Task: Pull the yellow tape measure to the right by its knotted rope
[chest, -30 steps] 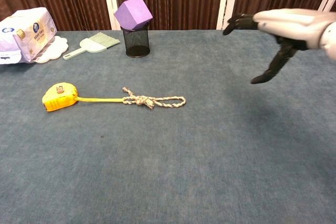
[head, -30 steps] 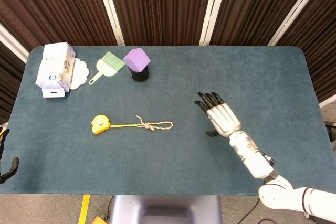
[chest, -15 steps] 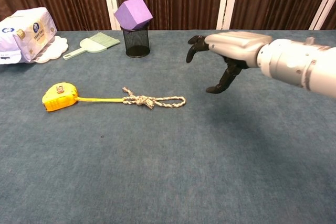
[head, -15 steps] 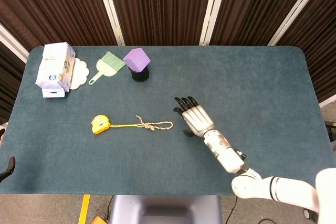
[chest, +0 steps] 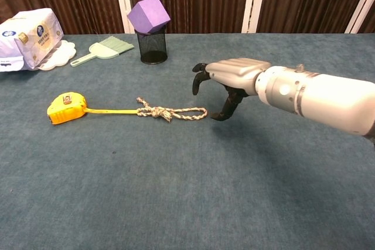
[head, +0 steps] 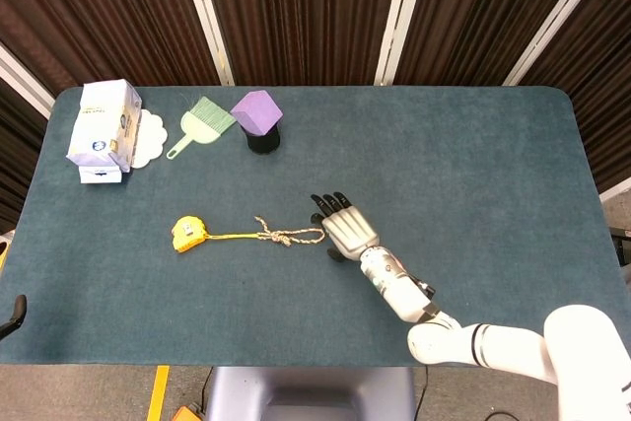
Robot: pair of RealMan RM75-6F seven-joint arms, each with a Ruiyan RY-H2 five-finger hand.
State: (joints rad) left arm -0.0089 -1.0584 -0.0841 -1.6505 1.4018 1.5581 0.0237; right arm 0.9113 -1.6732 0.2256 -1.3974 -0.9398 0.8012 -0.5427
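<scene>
Yellow tape flat on the bench at about 9 o'clock of centre, rope trailing toward 3 o'clock with a knot midway and a loop at the free end. Right robot hand just past that loop on the 3 o'clock side, palm down, fingers apart and curled downward, holding nothing; in the chest view raised a little off the cloth, thumb tip low beside the loop. Left robot hand out of the chest view, just showing at the far left edge of the head view.

Likely trouble: fingers closing beside the loop, not through or around it, so grabbing only air or cloth. Thin cord lying flat on felt, hard to pinch; fingertips could press it down and nudge it toward 9 o'clock. Grip on the loop alone may slip; knot a surer stop. Too quick a pull could flip or swing the tape. Cup with purple block, brush and packet well clear at 11 o'clock.
</scene>
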